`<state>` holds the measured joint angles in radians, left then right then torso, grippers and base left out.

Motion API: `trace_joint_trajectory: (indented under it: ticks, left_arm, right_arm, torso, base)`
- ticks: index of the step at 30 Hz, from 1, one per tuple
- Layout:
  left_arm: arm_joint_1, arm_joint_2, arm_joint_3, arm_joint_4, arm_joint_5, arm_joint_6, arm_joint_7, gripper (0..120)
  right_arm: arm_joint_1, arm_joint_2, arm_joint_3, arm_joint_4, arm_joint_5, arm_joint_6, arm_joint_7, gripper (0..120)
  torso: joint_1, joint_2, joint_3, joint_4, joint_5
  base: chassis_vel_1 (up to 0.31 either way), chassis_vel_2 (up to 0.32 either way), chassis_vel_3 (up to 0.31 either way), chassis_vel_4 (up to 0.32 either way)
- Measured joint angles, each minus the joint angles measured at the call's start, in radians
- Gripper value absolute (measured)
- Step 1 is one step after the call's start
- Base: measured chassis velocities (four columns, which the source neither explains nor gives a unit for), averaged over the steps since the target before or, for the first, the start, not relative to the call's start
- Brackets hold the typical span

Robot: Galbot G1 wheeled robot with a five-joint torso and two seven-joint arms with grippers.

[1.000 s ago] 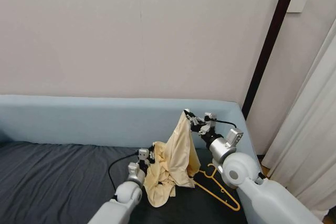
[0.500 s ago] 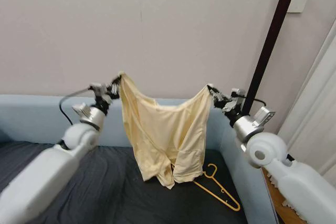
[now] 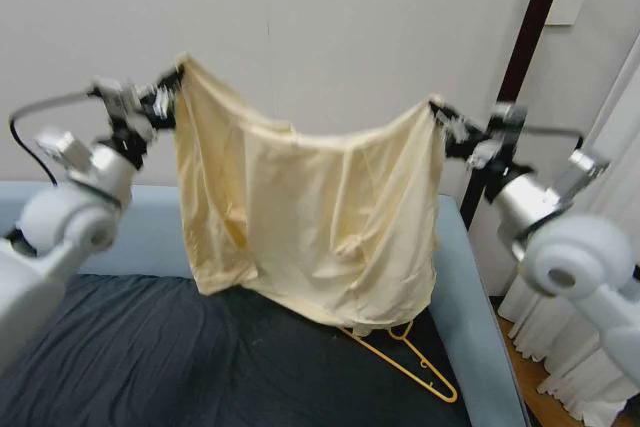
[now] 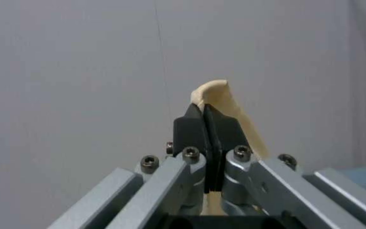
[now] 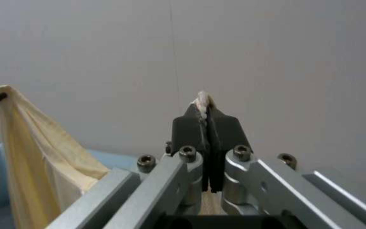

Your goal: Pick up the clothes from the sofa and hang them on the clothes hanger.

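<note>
Yellow garment [image 3: 310, 212] is spread in the air above the sofa [image 3: 100, 347], held by its two top corners. Your left hand [image 3: 172, 82] is clenched on one corner, up by the wall. Your right hand [image 3: 442, 117] is clenched on the other, close to the dark rack post [image 3: 515, 77]. The wrist views agree: left hand [image 4: 205, 125] is pinched flat with a small tab of cloth past the tips, and right hand [image 5: 203, 110] has even less showing.

Risks, as I judge them:
- Thin grips. So little cloth sits in the right pinch that pulling the hands wider could slip that corner out. The garment would then swing from one hand and bunch.
- The top edge sags between the hands. Tightening it loads those same pinches.
- The hem hangs low over the yellow hanger [image 3: 410, 362] lying on the sofa seat; I cannot tell if they touch. Drag sideways and the cloth may snag the hook or shove the hanger.
- Both hands are busy and the hanger is unheld. Free one hand to fetch it and the cloth collapses unless you lay it flat first.
- The right arm is near the post and curtain [image 3: 600, 277]. Mind the elbow on any swing.
</note>
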<state>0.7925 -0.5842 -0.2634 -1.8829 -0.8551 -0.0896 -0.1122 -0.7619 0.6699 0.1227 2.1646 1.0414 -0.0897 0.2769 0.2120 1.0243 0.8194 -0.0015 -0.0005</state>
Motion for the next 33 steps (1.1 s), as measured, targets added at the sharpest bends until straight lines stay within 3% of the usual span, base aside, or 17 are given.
trace_joint_trajectory:
  ticks: [6, 11, 15, 21, 27, 29, 33]
  left_arm:
    - [0.171, -0.012, -0.076, -0.074, 0.022, 0.027, -0.029, 0]
    - [0.33, -0.015, -0.209, -0.163, 0.024, 0.033, -0.035, 0]
    - [0.47, -0.018, -0.413, -0.297, 0.006, 0.015, -0.039, 0]
    - [0.493, -0.019, -0.592, -0.414, -0.048, 0.011, -0.097, 0]
    - [0.473, 0.005, -0.652, -0.432, -0.057, 0.057, -0.131, 0]
    - [0.474, 0.005, -0.641, -0.423, -0.037, 0.064, -0.134, 0]
    - [0.475, -0.01, -0.536, -0.373, 0.057, 0.074, -0.134, 0]
  right_arm:
    - [-0.158, 0.015, 0.011, 0.055, -0.058, 0.002, -0.007, 0]
    - [-0.224, 0.001, 0.063, 0.137, -0.045, 0.033, -0.014, 0]
    - [-0.314, -0.028, 0.226, 0.273, 0.01, 0.07, -0.04, 0]
    - [-0.369, -0.064, 0.394, 0.345, 0.057, 0.081, -0.051, 0]
    - [-0.364, -0.079, 0.405, 0.345, 0.043, 0.076, -0.056, 0]
    - [-0.361, -0.069, 0.383, 0.344, 0.03, 0.073, -0.058, 0]
    - [-0.352, -0.023, 0.3, 0.297, -0.022, 0.065, -0.078, 0]
  torso:
    - [0.0, 0.0, 0.0, -0.0002, 0.0005]
    - [0.0, 0.0, 0.0, -0.0002, 0.0002]
    - [0.0, 0.0, 0.0, 0.0001, 0.0005]
    - [0.0, 0.0, 0.0, -0.0001, 0.0006]
    - [0.0, 0.0, 0.0, -0.0002, 0.0005]
    - [0.0, 0.0, 0.0, -0.0001, 0.0006]
    - [0.0, 0.0, 0.0, 0.0, 0.0001]
  base:
    - [0.0, 0.0, 0.0, 0.0]
    - [0.0, 0.0, 0.0, 0.0]
    - [0.0, 0.0, 0.0, 0.0]
    - [0.0, 0.0, 0.0, 0.0]
    - [0.0, 0.0, 0.0, 0.0]
    - [0.0, 0.0, 0.0, 0.0]
    - [0.0, 0.0, 0.0, 0.0]
